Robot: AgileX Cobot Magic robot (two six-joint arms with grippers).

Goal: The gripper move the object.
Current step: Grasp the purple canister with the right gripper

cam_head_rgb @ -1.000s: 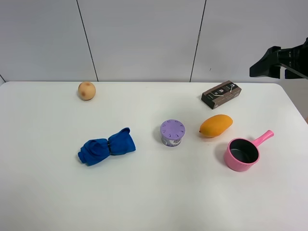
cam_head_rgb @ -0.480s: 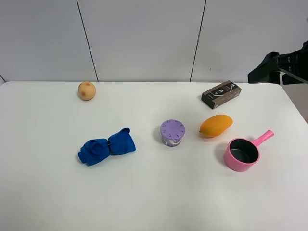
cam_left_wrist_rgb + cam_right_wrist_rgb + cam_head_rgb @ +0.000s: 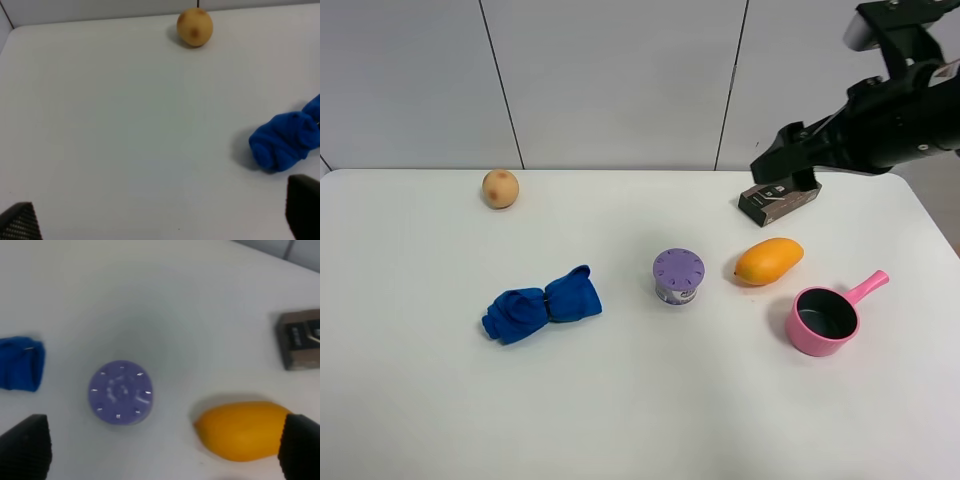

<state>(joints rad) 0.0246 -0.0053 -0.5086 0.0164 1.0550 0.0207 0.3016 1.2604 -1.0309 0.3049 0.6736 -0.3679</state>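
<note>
The object, a small round container with a lilac slotted lid [image 3: 678,275], stands upright at the table's middle. In the right wrist view the container [image 3: 121,391] lies between and beyond the two fingertips. My right gripper [image 3: 785,165] is open and empty, raised over the back right of the table above the black box, well apart from the container. In its own view the right gripper [image 3: 162,455] shows only two dark fingertips [image 3: 25,450] set wide apart. My left gripper [image 3: 160,222] is open and empty over bare table. It is out of the exterior view.
An orange mango [image 3: 769,260] lies right of the container, a pink saucepan [image 3: 823,320] in front of it to the right. A black box [image 3: 780,197] lies at the back right. A blue cloth [image 3: 542,304] lies left of centre, a round tan fruit [image 3: 500,188] at the back left.
My right arm has swung in from the right edge toward the left and now hangs over the black box. Nothing on the table has moved.
</note>
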